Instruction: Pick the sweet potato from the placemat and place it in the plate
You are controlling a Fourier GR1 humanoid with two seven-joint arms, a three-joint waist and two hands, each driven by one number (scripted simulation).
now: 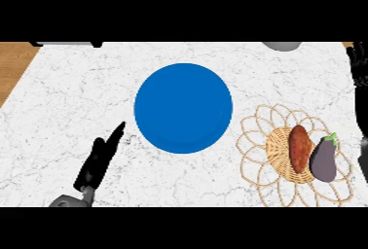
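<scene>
The sweet potato (300,148), reddish brown and long, lies on the middle of a round woven placemat (259,124) at the right. A blue plate (183,108) sits bare at the counter's centre, left of the placemat. My left hand (101,158) rests low on the counter at the lower left, fingers straight and pointing toward the plate, holding nothing. Along the right edge stands my right hand (359,68), fingers up and straight, partly cut off, to the right of the placemat and apart from the sweet potato.
A dark purple eggplant (324,159) lies on the placemat, touching the sweet potato's right side. A grey object (282,45) shows at the counter's far edge. The white marble counter ends at the left against a wooden surface (14,63).
</scene>
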